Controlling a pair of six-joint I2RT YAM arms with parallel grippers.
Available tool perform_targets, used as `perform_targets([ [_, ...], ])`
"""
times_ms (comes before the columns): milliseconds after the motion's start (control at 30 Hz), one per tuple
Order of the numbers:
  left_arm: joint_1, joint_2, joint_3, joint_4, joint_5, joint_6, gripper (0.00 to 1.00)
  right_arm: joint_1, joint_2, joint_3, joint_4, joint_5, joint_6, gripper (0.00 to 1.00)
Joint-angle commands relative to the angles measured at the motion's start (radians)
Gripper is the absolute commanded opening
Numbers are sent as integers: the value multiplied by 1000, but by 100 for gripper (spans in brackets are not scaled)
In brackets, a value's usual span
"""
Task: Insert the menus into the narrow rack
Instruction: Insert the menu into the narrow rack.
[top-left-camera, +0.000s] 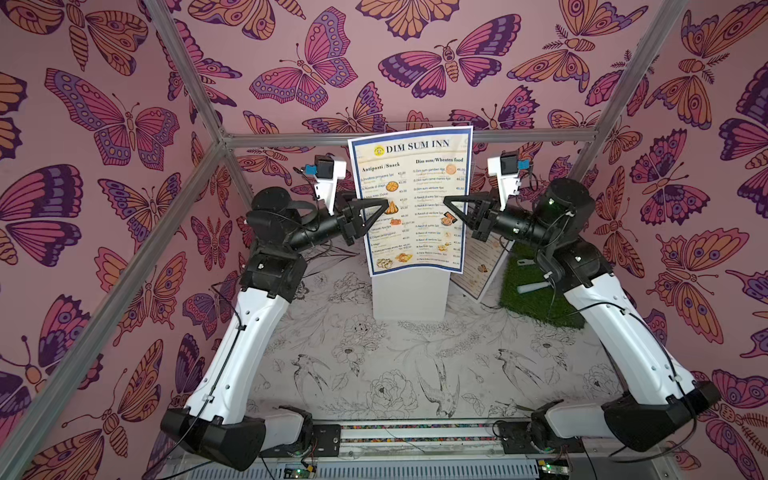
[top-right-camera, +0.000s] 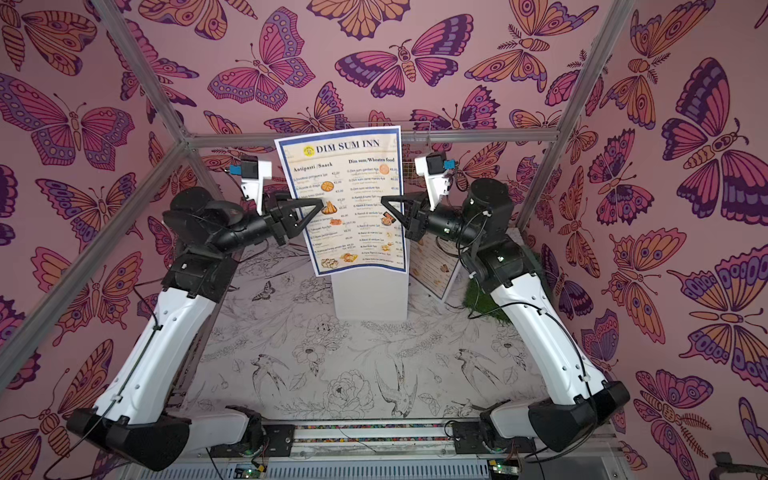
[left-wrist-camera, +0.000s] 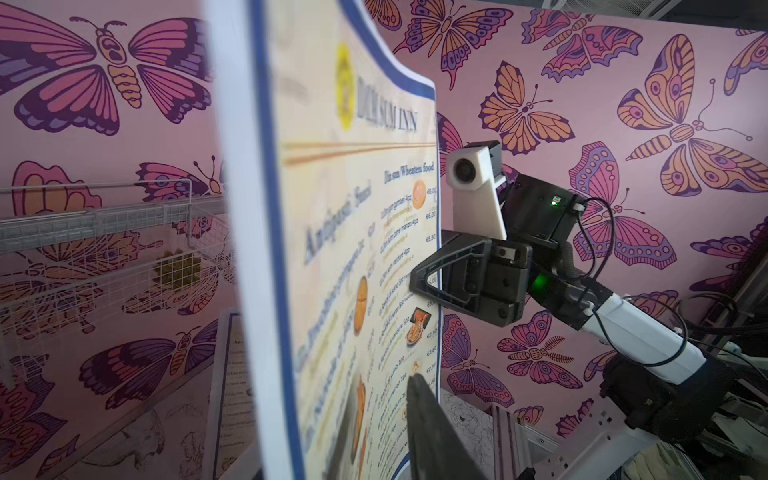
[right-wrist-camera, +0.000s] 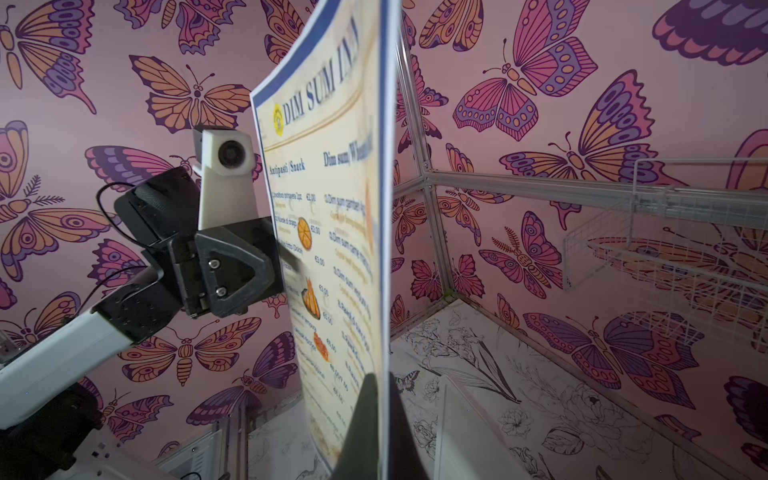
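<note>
One cream, blue-bordered menu (top-left-camera: 411, 199) (top-right-camera: 345, 199) headed "DIM SUM INN" hangs upright and slightly bowed above the white narrow rack (top-left-camera: 409, 295) (top-right-camera: 370, 295). Its lower edge hides the rack's top, so I cannot tell whether it is in the slot. My right gripper (top-left-camera: 446, 201) (right-wrist-camera: 384, 399) is shut on its right edge. My left gripper (top-left-camera: 384, 208) straddles the left edge, still open: one finger (left-wrist-camera: 424, 424) stands just off the printed face, the other is hidden behind the sheet. A second menu (top-left-camera: 478, 270) (left-wrist-camera: 235, 374) leans to the right of the rack.
A green turf mat (top-left-camera: 536, 291) with small white pieces lies at the right, under my right arm. A white wire basket (right-wrist-camera: 685, 257) (left-wrist-camera: 104, 232) hangs on the back wall. An aluminium frame rail runs along the back wall, well behind the menu.
</note>
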Motion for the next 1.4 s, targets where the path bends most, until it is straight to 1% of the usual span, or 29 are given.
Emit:
perform_targets([
  [0,12,10,20,-34,55,29,31,-6,-33,9,11,-29,-14,0],
  [167,12,2,4,-13,59,17,31,-6,-45,-6,20,-5,-11,0],
  [333,13,-1,-1,-3,72,9,30,-7,-44,-4,15,-16,-13,0],
  [567,14,-1,-8,-2,96,15,25,-11,-53,2,-34,-5,-53,0],
  [833,17,-3,-11,-17,113,28,19,-19,-63,-1,-53,-6,-67,0],
  [1167,17,-5,-12,-28,103,31,3,-21,-57,-5,-33,-19,-53,0],
  [1200,16,-5,-12,-26,99,29,2,-25,-57,-11,-28,-22,-46,5],
  [1300,19,-1,-11,-6,86,10,0,-60,-59,-48,30,-53,10,37],
  [1367,19,10,-3,15,80,-11,0,-94,-61,-97,124,-99,82,50],
])
